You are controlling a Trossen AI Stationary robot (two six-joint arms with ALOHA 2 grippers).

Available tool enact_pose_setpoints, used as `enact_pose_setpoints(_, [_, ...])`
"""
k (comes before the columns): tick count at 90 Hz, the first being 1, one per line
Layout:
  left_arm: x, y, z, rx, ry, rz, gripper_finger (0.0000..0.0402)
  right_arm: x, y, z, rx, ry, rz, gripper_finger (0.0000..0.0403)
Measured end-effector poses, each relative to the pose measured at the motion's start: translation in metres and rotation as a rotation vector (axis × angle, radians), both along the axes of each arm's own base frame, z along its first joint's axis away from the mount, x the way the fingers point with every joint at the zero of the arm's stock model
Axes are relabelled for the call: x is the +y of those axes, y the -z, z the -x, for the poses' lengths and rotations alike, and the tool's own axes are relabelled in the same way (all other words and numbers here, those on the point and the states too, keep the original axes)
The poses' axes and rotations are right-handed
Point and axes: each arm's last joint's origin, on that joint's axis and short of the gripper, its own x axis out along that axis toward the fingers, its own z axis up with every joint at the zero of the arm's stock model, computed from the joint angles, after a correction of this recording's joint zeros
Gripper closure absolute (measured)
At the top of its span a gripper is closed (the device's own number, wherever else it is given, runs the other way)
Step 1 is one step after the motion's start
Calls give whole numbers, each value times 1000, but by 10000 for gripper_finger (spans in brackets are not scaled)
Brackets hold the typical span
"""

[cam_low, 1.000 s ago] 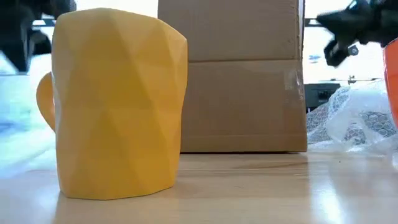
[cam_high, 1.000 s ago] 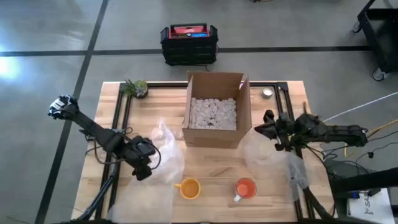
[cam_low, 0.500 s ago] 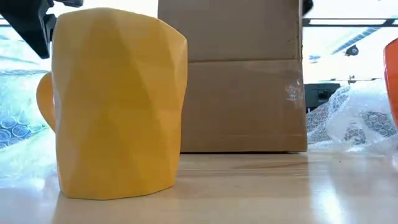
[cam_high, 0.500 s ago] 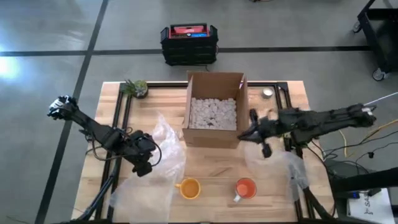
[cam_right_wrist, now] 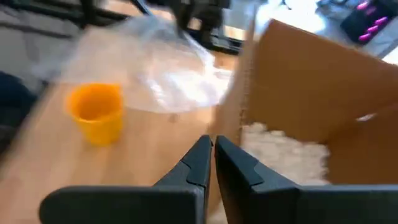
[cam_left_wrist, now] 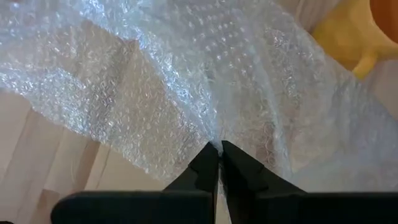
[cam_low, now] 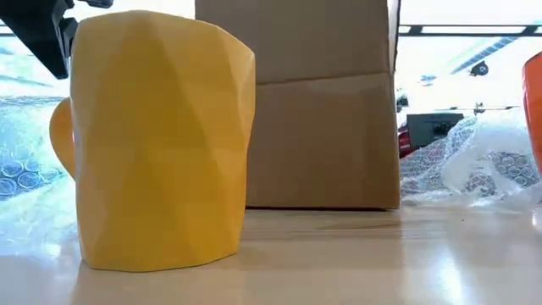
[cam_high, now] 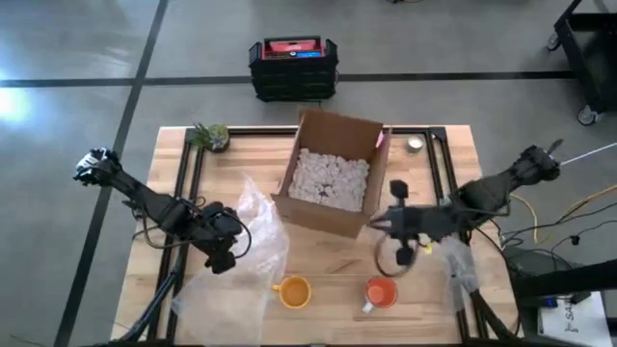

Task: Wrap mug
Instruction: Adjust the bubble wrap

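Observation:
A yellow mug [cam_high: 292, 291] and an orange mug [cam_high: 381, 292] stand upright near the table's front edge. My left gripper [cam_high: 228, 255] is left of the yellow mug and shut on a clear bubble wrap sheet [cam_high: 253, 231]. My right gripper [cam_high: 388, 226] is shut and sits at the near right corner of the cardboard box [cam_high: 328, 178]. The box stands askew on the table and holds white packing peanuts. A second bubble wrap sheet [cam_high: 416, 253] lies on the table under the right arm. My left gripper pinches a bunched fold of the bubble wrap [cam_left_wrist: 214, 138] between its two fingers. The sheet fans out ahead of the fingers toward the yellow mug [cam_left_wrist: 348, 31], and its lower part lies on the table. My right gripper's shut fingers [cam_right_wrist: 202, 155] are close to the box's corner [cam_right_wrist: 249, 93]; I cannot tell whether they touch it.
A small potted plant [cam_high: 210, 136] stands at the far left of the table and a small round object [cam_high: 415, 145] at the far right. A black and red case [cam_high: 293, 66] stands on the floor beyond the table. Bare wood shows between the box and the mugs.
My right gripper has swung toward the table's left edge and then toward the near edge, to the box's near right corner. The box has turned clockwise as seen from above and now stands askew. My left gripper has drawn the bubble wrap up; it stands higher and wider behind the yellow mug.

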Motion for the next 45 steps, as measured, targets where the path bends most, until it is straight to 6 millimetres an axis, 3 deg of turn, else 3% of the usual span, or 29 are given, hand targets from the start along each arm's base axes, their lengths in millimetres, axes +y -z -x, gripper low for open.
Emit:
enact_pose_setpoints(8, [0, 0, 0, 0, 16, -8, 402, 20, 11, 5, 21, -13, -53, 395])
enact_pose_setpoints(17, [0, 0, -1, -1, 22, -9, 402, 42, 45, 1, 90, 31, -42, 395])
enact_pose_setpoints(31, [-1, 0, -1, -4, 28, -11, 402, 64, 112, -27, 151, 85, 54, 395])
enact_pose_setpoints(45, [-1, 0, -2, -6, 36, -13, 402, 62, 171, -66, 178, 186, 187, 395])
